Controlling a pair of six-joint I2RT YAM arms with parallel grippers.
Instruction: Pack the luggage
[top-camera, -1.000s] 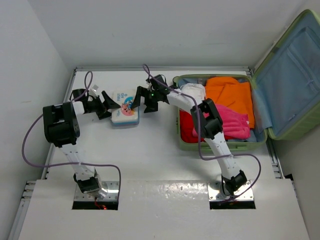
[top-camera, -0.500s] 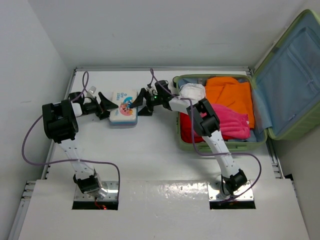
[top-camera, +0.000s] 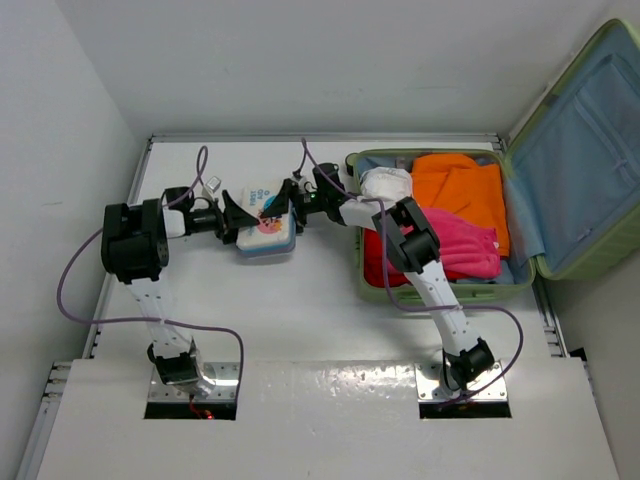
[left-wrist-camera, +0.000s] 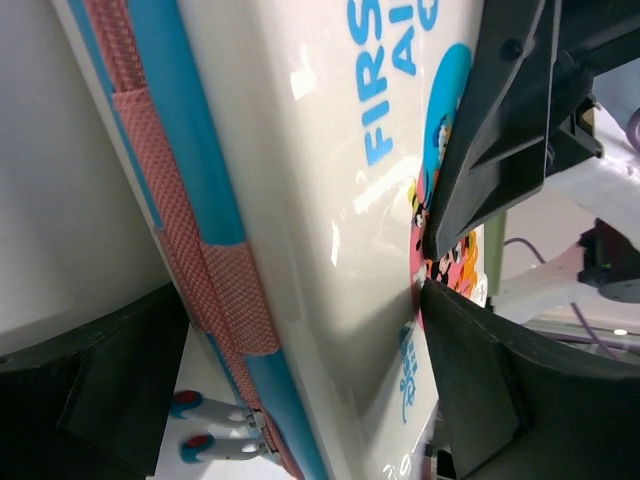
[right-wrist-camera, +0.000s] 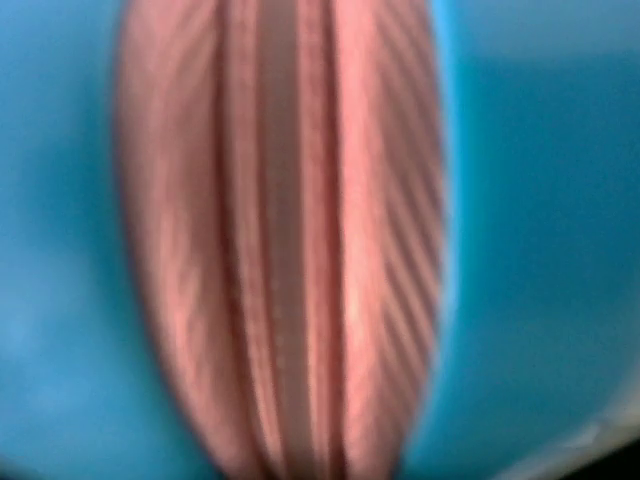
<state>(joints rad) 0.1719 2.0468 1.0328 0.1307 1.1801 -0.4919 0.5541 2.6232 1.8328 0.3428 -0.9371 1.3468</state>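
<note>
The white-and-blue first-aid box (top-camera: 268, 232) is held off the table, tilted, left of the luggage (top-camera: 440, 292). My left gripper (top-camera: 238, 215) grips its left end. In the left wrist view my gripper (left-wrist-camera: 305, 300) has one finger under the box (left-wrist-camera: 300, 200) and one on its printed face. My right gripper (top-camera: 292, 203) grips the box's right end, and one of its fingers (left-wrist-camera: 500, 130) lies on the printed face. The right wrist view shows only the box's blue side and pink strap (right-wrist-camera: 280, 250), very close and blurred, with no fingers in frame. The light-green suitcase lies open.
The suitcase lid (top-camera: 580, 150) stands open at the far right with its blue lining showing. Inside lie orange clothing (top-camera: 460, 190), pink clothing (top-camera: 465, 245), a red item (top-camera: 372, 255) and a white bundle (top-camera: 385, 183). White walls close in the table on the left and at the back.
The box has moved right toward the suitcase and now sits tilted and raised. The left arm has stretched after it and the right gripper has stayed about where it was.
</note>
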